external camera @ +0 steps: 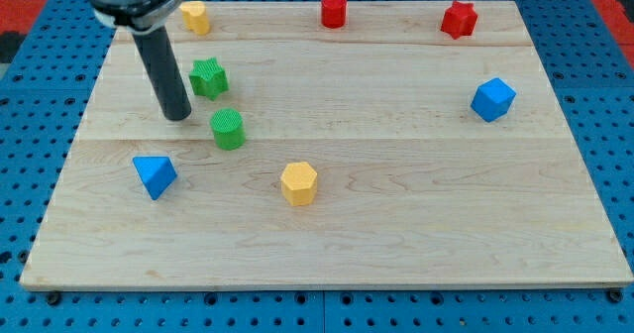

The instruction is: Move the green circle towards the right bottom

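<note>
- My tip [178, 116] rests on the wooden tabletop [396, 224], just to the view's left of the green circle [228, 129] and slightly above it, a small gap between.
- I carry no hand, only this dark rod, so nothing is gripped.
- The green circle sits left of centre, below the green star [208, 77].
- A blue triangle [155, 175] lies lower left; a yellow hexagon [298, 183] lower right of the circle.
</note>
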Robot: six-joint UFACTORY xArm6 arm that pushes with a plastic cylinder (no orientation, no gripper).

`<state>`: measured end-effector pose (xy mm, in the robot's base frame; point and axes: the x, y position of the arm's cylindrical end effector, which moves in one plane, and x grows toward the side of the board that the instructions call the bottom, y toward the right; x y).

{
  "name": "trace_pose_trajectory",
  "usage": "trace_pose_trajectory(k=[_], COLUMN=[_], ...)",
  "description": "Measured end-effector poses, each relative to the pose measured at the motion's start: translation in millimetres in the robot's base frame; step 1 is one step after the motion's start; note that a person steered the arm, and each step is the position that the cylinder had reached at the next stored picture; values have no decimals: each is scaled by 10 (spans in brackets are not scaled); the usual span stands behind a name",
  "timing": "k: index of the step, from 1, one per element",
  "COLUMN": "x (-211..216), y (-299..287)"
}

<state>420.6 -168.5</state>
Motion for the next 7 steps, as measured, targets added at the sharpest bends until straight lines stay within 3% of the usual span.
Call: trace_pose_trajectory(k=[1,2,3,5,7], x=[150,151,66,609,581], y=[921,2359,3108,3635,2740])
